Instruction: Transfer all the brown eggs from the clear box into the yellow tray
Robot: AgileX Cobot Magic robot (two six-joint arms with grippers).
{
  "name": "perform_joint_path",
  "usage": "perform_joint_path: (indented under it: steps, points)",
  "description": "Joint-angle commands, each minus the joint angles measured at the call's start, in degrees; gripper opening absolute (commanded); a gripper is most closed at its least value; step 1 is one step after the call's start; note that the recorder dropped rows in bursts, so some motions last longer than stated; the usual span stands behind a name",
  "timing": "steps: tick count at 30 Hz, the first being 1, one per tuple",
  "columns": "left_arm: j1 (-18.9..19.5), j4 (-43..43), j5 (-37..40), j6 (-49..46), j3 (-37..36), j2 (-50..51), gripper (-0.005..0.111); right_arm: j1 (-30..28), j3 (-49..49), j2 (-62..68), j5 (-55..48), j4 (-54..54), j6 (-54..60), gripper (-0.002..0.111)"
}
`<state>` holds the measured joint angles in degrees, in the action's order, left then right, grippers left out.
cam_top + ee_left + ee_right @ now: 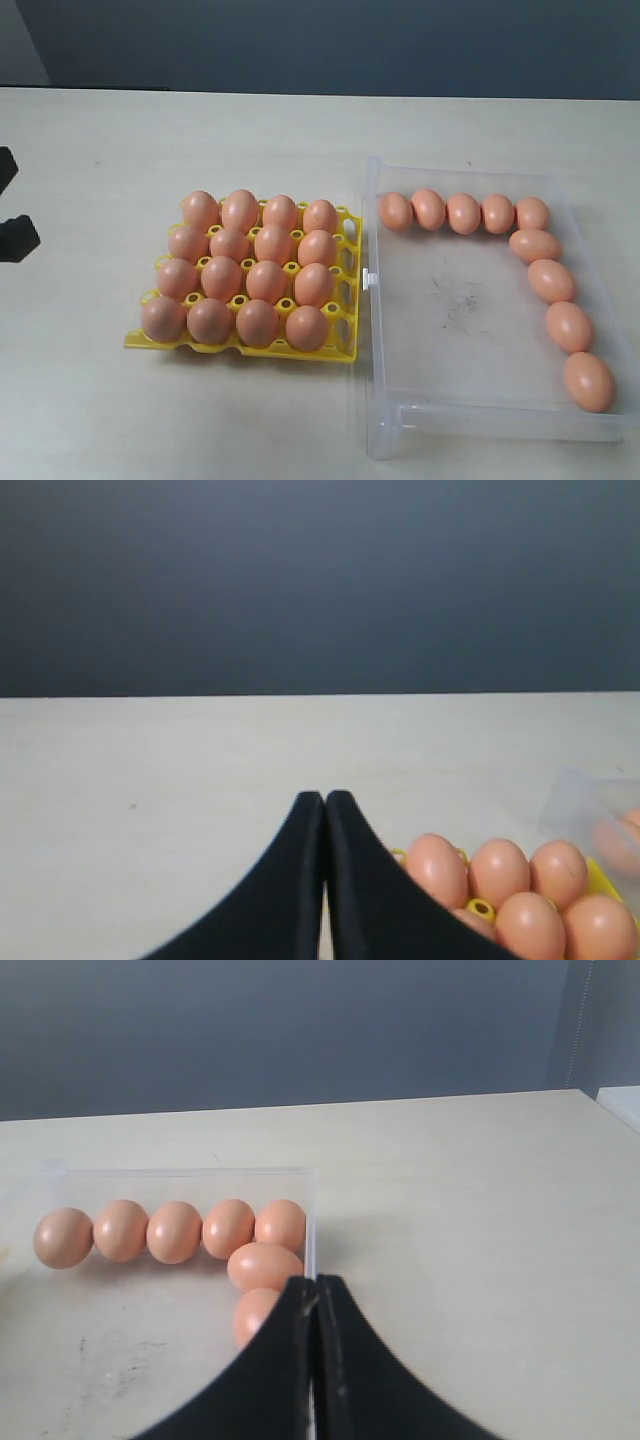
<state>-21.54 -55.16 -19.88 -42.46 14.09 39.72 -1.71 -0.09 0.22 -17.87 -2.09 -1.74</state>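
Observation:
The yellow tray (349, 290) lies left of the clear box (480, 418), and brown eggs (267, 281) fill its cups in rows. Several more brown eggs (551, 281) line the far and right walls of the box. My left gripper (325, 798) is shut on nothing and hovers over the table beside the tray's eggs (498, 872). My right gripper (316, 1282) is also shut and empty. It is held well above the table, away from the corner eggs (265, 1265). Neither gripper's fingertips show in the exterior view.
Dark parts of the left arm (18, 238) poke in at the left edge of the exterior view. The box's scuffed floor (455, 300) is bare in the middle. A dark wall runs behind the pale table (120, 400).

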Motion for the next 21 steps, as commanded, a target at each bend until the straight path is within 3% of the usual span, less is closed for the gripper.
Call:
perform_joint_path:
  steps: [1,8,12,15,18,21]
  points:
    - [-0.3,0.2,-3.7,0.0,-0.6,-0.6,0.0,-0.3,0.1,-0.2,0.4,0.1,0.3,-0.001]
    - [0.5,5.8,2.0,0.1,-4.7,-8.6,0.0,-0.3,0.1,-0.2,0.4,0.1,0.3,-0.001]
    - [6.5,10.1,11.8,2.9,-7.0,-16.4,0.0,-0.3,0.1,-0.2,0.4,0.1,0.3,-0.001]
    - [12.4,19.6,20.9,12.8,-7.3,-20.3,0.0,-0.3,0.1,-0.2,0.4,0.1,0.3,-0.001]
    - [16.7,34.4,30.0,26.9,-7.3,-24.9,0.0,-0.3,0.1,-0.2,0.4,0.1,0.3,-0.001]
    - [20.3,42.4,37.5,35.0,-7.3,-29.1,0.0,-0.3,0.1,-0.2,0.4,0.1,0.3,-0.001]
